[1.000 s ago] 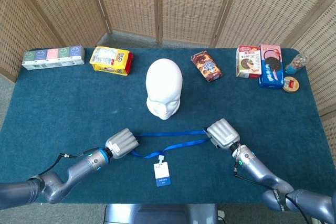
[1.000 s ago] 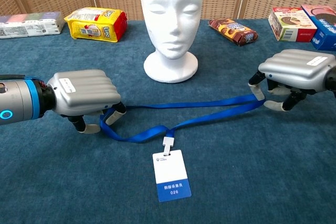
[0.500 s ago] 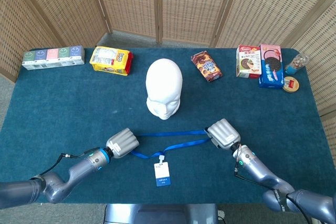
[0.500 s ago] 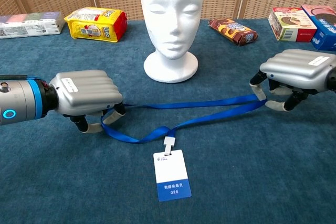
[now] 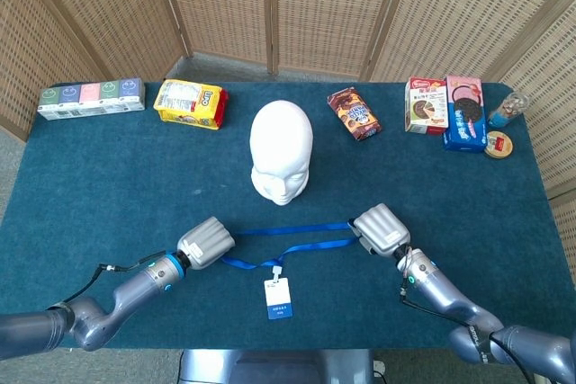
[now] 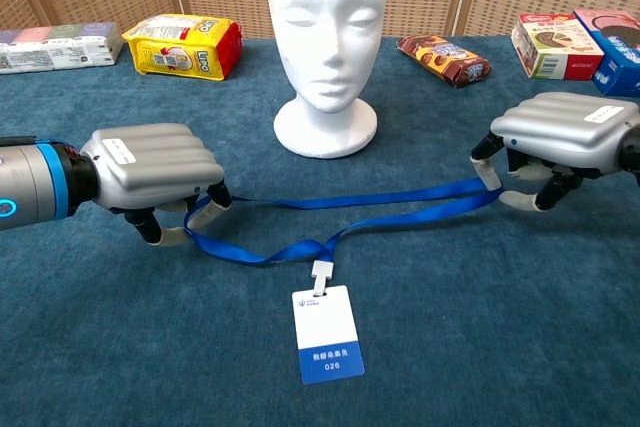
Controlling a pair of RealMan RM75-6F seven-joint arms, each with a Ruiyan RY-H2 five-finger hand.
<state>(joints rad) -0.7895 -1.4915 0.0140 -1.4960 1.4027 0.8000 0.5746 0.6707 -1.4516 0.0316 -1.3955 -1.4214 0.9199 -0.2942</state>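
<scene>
Nearest the robot, the white-and-blue badge point(image 6: 326, 345) is lying flat on the desk point(image 6: 500, 347), in front of the foam head point(image 6: 327, 37) and hanging off the blue lanyard point(image 6: 330, 217). The lanyard is stretching across the desk in front of the foam head, its loop pulled out sideways. The left hand point(image 6: 155, 177) is pinching the loop's left end with its fingers curled around the strap; the right hand point(image 6: 555, 142) is pinching the right end likewise.

Beyond the foam head, the yellow cracker pack point(image 5: 188, 103) and the row of small cartons point(image 5: 90, 98) are sitting to its left. The brown snack bag point(image 5: 354, 113), the biscuit boxes point(image 5: 445, 107), a small jar point(image 5: 508, 110) and a round tin point(image 5: 498, 144) are sitting to its right. All are closed, so I cannot tell their contents.

Against a second ago, the left hand is sitting further left and slightly higher, drawing the strap tauter; the right hand is barely changing place.
</scene>
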